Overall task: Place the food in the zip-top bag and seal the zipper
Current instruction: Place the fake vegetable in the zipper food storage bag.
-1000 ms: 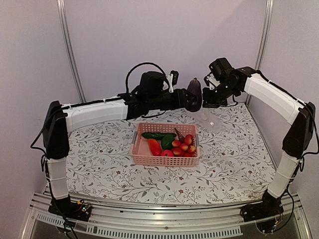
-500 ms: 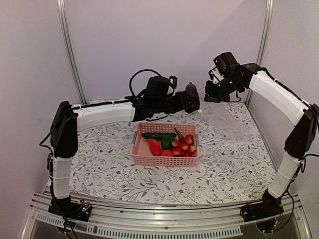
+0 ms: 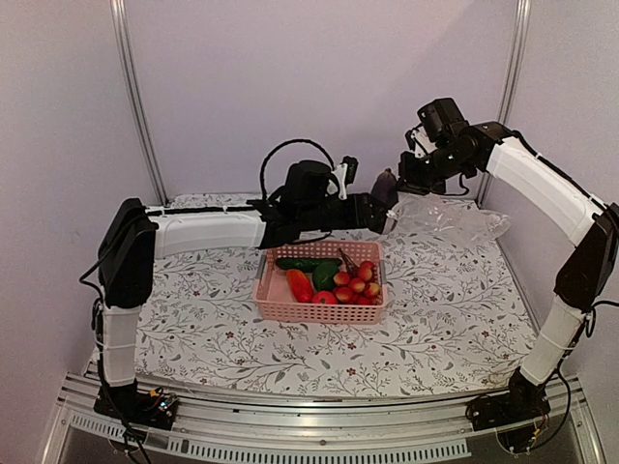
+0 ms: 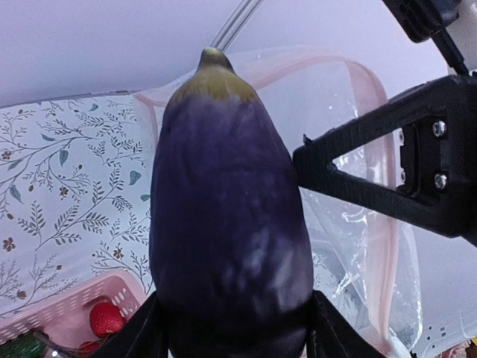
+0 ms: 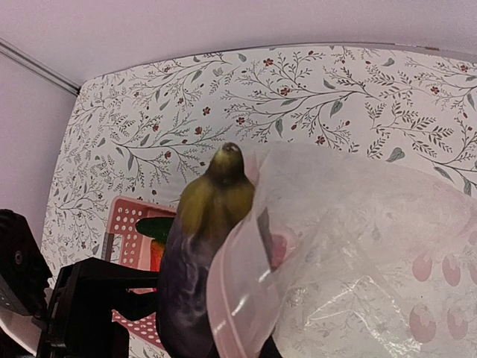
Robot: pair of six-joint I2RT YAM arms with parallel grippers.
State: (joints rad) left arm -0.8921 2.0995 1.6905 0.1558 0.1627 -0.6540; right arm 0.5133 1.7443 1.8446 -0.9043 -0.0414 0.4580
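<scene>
While the left tool (image 3: 379,207) clamps the eggplant (image 4: 227,224), the right tool (image 3: 412,180) pinches the bag (image 3: 455,218) by its mouth.
Both meet above and just behind the basket's (image 3: 319,311) far right corner, the eggplant upright, stem up, beside the pink zipper (image 5: 223,294) rim. The bag's body hangs in the air above the counter (image 3: 193,319), right of the basket; the cucumber (image 3: 305,263) and red fruits (image 3: 356,285) lie in the basket.
</scene>
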